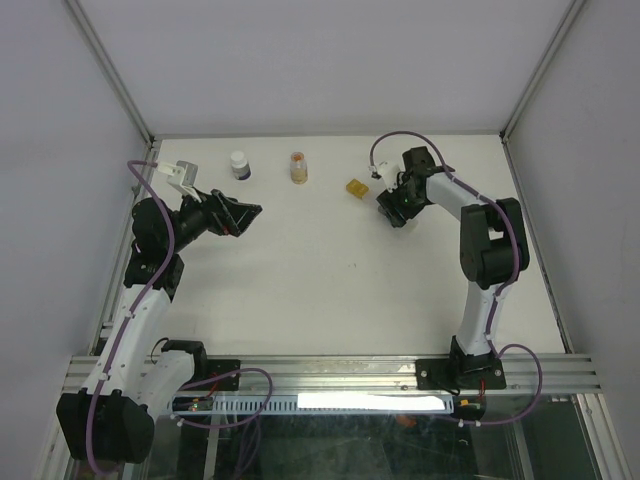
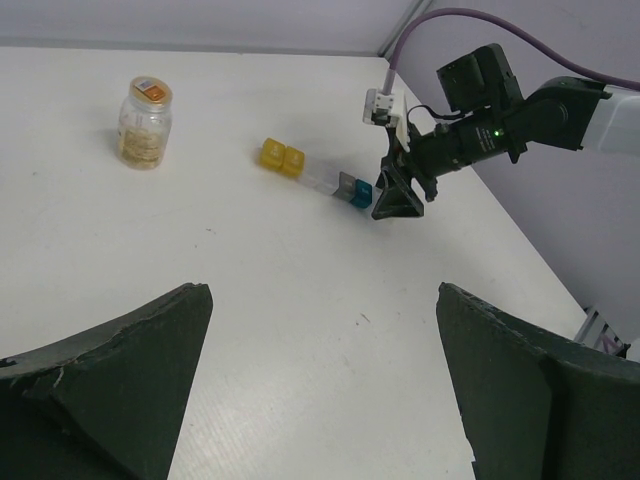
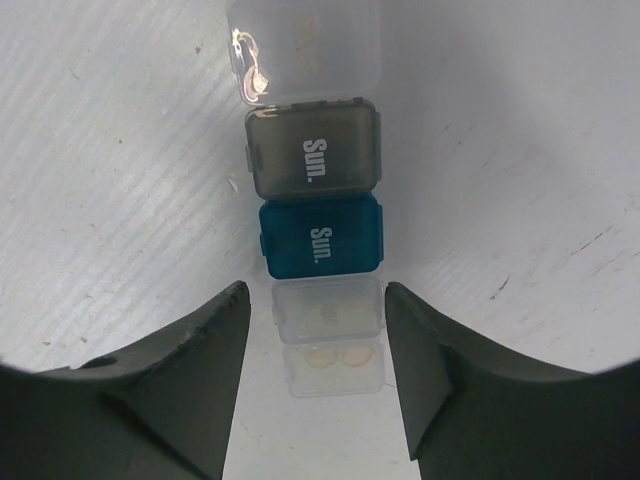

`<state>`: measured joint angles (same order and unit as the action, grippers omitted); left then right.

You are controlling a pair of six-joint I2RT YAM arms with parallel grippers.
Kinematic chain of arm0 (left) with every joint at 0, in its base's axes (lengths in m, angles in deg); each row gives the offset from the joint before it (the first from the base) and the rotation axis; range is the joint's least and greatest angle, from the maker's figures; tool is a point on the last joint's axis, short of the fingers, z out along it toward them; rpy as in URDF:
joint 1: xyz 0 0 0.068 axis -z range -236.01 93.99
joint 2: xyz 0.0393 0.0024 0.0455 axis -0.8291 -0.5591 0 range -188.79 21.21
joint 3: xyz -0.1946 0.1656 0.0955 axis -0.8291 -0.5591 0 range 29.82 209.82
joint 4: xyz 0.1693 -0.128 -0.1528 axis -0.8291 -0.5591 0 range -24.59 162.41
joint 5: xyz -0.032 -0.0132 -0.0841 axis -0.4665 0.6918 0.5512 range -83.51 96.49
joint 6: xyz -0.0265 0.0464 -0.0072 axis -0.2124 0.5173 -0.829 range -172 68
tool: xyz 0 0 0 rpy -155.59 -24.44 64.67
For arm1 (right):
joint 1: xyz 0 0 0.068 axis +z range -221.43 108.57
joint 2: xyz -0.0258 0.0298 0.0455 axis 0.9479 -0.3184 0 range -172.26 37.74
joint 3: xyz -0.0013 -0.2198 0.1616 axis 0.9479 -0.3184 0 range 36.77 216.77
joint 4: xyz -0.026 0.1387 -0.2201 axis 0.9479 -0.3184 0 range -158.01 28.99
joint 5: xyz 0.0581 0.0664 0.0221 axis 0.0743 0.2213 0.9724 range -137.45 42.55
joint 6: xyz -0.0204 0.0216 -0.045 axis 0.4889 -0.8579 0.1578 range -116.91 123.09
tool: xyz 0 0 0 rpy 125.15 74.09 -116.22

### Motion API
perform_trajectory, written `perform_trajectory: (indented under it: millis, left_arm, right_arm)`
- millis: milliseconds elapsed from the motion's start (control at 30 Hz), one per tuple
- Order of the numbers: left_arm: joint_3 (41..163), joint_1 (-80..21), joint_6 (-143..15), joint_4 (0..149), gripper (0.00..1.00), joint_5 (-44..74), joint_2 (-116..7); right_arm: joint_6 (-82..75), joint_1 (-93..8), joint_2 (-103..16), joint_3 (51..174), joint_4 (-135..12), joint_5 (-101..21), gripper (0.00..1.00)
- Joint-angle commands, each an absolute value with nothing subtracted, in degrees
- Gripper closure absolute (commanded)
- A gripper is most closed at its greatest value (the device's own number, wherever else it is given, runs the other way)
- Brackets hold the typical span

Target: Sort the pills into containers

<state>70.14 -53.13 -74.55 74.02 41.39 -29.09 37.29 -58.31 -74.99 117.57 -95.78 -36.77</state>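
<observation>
The pillbox strip (image 3: 322, 235) lies on the table: clear, grey and blue cubes, then a clear end cube (image 3: 330, 312) with two tan pills (image 3: 335, 355) showing in it. My right gripper (image 3: 316, 295) is open, with a finger on each side of that clear end cube and not touching it. In the left wrist view the strip (image 2: 310, 175) runs from its yellow cubes to the blue one at my right gripper (image 2: 400, 200). The pill vial (image 1: 298, 167) stands at the back, also in the left wrist view (image 2: 144, 123). My left gripper (image 2: 322, 292) is open and empty, at the left (image 1: 240, 213).
A small white bottle with a white cap (image 1: 240, 164) stands left of the vial. The strip's yellow end (image 1: 356, 187) shows left of my right gripper (image 1: 393, 212). Grey walls enclose the white table (image 1: 320, 270) on three sides.
</observation>
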Motion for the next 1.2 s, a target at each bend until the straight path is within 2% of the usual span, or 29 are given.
perform_trajectory:
  millis: [0,367,600,700,800,967,1167]
  left_arm:
    - [69.9,-53.7,-74.1,75.8,0.01,42.3,-29.0]
    - [69.2,-53.7,-75.5,78.3,0.01,46.4,-29.3]
    - [63.4,-53.2,-81.7,94.8,0.05,56.7,-28.0]
    - [60.3,-50.9,-82.7,101.5,0.05,57.6,-25.7]
    - [58.4,-45.4,-78.8,102.9,0.05,55.5,-23.3]
    - [55.2,-29.9,-70.1,101.9,0.07,46.7,-18.5]
    - [49.4,-11.2,-55.7,102.9,0.10,34.1,-15.7]
  right_arm:
    - [37.6,-58.4,-74.7,118.7,-94.6,-37.8,0.43]
    - [39.9,-58.4,-71.3,115.7,-95.2,-34.1,0.63]
    - [47.2,-55.6,-60.7,106.5,-96.3,-24.0,0.65]
    - [53.7,-51.8,-55.3,100.5,-98.1,-20.8,0.66]
    - [58.5,-47.7,-49.7,93.5,-97.9,-20.0,0.66]
    - [65.4,-43.2,-41.0,85.1,-97.4,-17.7,0.66]
    - [71.6,-39.5,-37.0,79.1,-95.1,-16.5,0.66]
